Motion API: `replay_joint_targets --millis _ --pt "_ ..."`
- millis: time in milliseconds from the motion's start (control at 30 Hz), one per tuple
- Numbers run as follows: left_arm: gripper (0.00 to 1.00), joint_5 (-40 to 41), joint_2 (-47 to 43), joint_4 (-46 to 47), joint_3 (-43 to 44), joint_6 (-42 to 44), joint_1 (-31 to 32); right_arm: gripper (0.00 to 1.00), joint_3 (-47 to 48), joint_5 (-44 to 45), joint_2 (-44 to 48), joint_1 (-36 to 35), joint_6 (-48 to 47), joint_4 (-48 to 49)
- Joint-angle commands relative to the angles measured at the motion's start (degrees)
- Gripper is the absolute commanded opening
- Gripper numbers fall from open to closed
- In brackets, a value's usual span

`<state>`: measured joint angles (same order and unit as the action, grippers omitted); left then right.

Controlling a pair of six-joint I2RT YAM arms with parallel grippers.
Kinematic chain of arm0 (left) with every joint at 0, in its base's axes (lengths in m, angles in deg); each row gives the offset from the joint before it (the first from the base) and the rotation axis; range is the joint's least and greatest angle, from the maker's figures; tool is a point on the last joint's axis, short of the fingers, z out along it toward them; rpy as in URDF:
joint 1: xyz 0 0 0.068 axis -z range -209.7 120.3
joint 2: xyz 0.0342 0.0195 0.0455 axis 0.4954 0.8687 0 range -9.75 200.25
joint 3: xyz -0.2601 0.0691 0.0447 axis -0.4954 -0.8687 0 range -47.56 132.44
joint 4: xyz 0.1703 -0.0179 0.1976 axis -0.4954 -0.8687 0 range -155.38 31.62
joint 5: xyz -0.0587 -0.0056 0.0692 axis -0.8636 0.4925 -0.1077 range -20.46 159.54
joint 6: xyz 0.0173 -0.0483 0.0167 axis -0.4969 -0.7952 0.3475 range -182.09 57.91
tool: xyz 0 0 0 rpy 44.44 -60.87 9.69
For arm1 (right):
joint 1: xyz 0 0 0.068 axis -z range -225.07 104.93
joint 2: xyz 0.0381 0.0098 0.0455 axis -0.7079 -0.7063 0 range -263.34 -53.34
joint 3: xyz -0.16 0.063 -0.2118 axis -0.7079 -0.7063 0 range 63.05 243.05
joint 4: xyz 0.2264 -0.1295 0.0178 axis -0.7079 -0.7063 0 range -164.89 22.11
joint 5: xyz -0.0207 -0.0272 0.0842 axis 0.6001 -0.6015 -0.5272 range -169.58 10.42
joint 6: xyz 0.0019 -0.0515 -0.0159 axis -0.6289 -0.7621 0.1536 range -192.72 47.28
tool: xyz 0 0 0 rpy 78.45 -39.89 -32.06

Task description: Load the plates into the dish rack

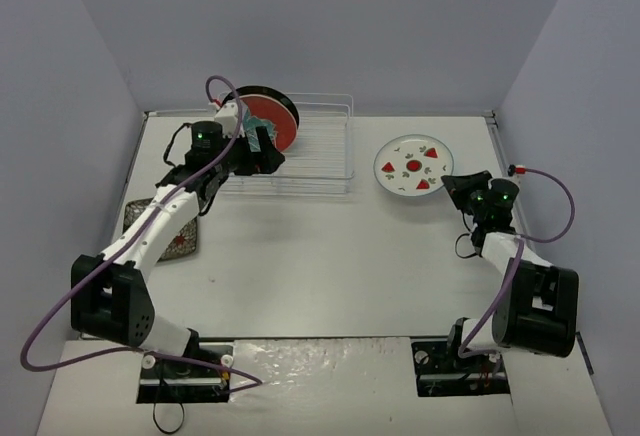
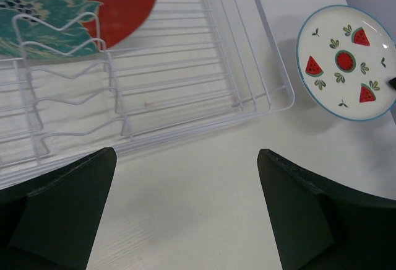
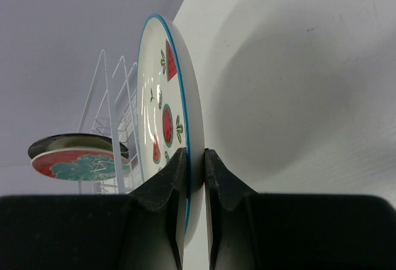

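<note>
Right pincer [image 3: 195, 156] clamped on white plate [image 3: 162, 96] rim, clear of dish rack [image 1: 322, 154]; left pincer [image 2: 185, 156] gapes by its near edge

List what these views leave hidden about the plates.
- Top view: the left arm covers most of the rounded-square black floral plate.
- Top view: the round red-and-teal plate hides the round black-rimmed plate at its centre.
- Left wrist view: the top edge cuts off the red-and-teal plate.
</note>
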<state>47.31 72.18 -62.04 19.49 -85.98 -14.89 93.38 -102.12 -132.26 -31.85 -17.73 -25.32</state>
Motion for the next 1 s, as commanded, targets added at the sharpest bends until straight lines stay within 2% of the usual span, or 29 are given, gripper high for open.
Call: replay_joint_targets --millis 0,133,300,467,800,967 --pt "0.97 -3.23 1.49 6.39 4.44 -2.09 4.02 0.0 0.51 -3.39 7.19 0.99 5.5 10.99" --pt "0.97 -4.02 5.65 11.57 6.37 -5.11 8.28 0.0 0.6 -5.63 11.04 1.1 7.21 10.95" --pt "0.97 -7.71 14.08 12.36 15.51 -7.83 13.83 0.0 0.87 -6.99 14.74 1.1 8.47 9.56" --pt "0.97 -6.58 18.07 21.23 17.26 -11.93 17.75 0.0 1.32 -9.1 16.74 1.04 9.73 9.19" --pt "0.97 -10.55 26.71 33.13 22.29 -20.15 19.03 0.0 0.94 -13.08 18.27 0.88 14.26 13.38" --pt "0.97 -12.98 28.81 36.06 23.72 -21.94 18.98 0.0 0.48 -14.45 17.56 0.64 16.22 16.26"
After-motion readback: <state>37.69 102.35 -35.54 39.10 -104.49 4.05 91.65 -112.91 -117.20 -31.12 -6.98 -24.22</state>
